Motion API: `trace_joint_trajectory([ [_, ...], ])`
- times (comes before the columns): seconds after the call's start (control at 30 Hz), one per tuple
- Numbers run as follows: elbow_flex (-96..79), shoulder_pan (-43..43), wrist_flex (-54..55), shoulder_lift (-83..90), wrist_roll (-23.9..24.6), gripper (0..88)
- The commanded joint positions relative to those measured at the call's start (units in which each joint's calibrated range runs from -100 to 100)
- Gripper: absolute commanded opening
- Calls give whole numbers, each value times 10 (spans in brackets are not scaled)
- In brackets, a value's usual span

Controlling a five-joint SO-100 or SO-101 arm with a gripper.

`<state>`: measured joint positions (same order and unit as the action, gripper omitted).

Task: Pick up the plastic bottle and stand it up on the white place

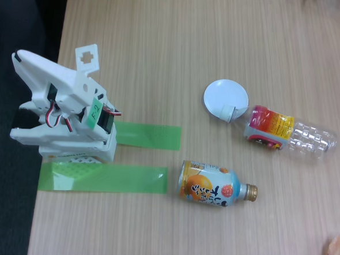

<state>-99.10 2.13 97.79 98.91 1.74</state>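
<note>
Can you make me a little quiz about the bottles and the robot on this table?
1. True or false: the plastic bottle is standing upright.
2. Which end of the plastic bottle touches the white disc: A) its cap end, B) its bottom?
3. What colour are the tape strips beside the robot arm?

Key: 1. False, it lies on its side. 2. A. 3. Green.
</note>
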Motion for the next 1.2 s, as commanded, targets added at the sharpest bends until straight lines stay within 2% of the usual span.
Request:
trace_joint_trajectory([
  [0.0, -3, 1, 11, -1, -2, 17],
  [0.5, -3, 5, 2, -2, -6, 19],
  [0.6, -3, 8, -52, -3, -7, 19],
  [0.77, 42, 65, -254, -5, -7, 19],
  [0.93, 211, 91, -603, -8, -7, 32],
  [1.07, 339, 91, -867, -9, -7, 168],
  [1.17, 416, 90, -1014, -10, -7, 274],
])
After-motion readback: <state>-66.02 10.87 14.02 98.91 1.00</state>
